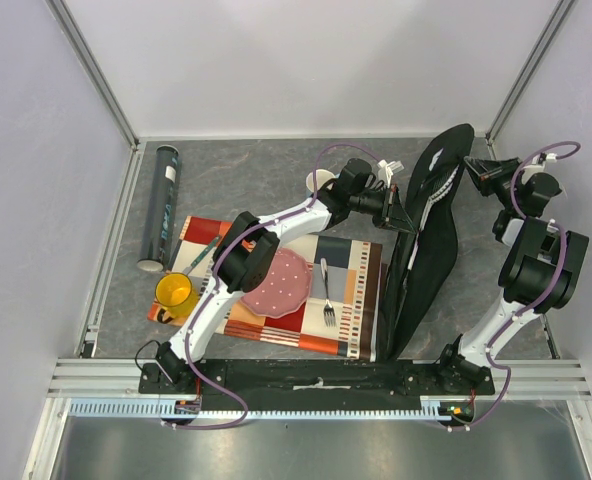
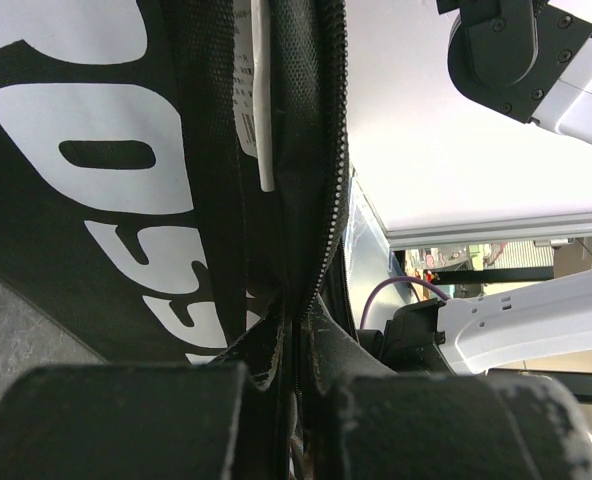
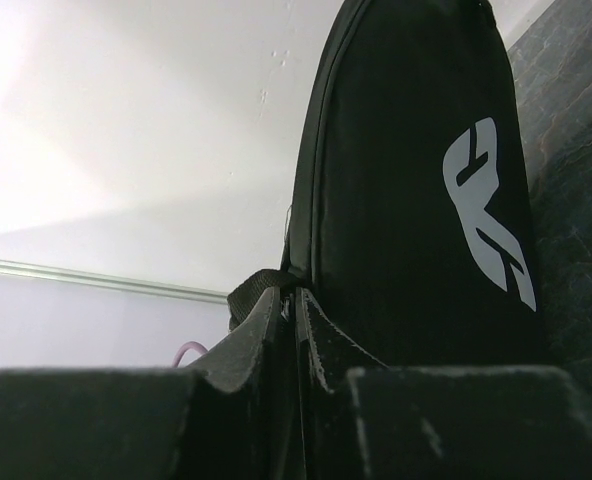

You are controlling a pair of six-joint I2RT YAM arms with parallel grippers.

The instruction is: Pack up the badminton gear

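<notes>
The long black racket bag [image 1: 438,225] stands on its edge at the right of the table, running from the far corner toward the arms. My left gripper [image 1: 404,213] is shut on its zipper edge partway along. In the left wrist view the jaws [image 2: 301,335] pinch the fabric beside the zipper teeth, with the bag's white lettering [image 2: 96,200] to the left. My right gripper [image 1: 479,172] is at the bag's far end. In the right wrist view its jaws [image 3: 294,302] are pressed together on the bag [image 3: 416,200] next to a black webbing loop [image 3: 256,290]. The dark tube [image 1: 161,205] lies at the far left.
A patterned placemat [image 1: 351,275] holds a pink plate [image 1: 278,282], a fork [image 1: 327,295] and a yellow mug [image 1: 174,292]. A pale cup [image 1: 319,181] stands behind the left arm. White walls and metal rails enclose the table.
</notes>
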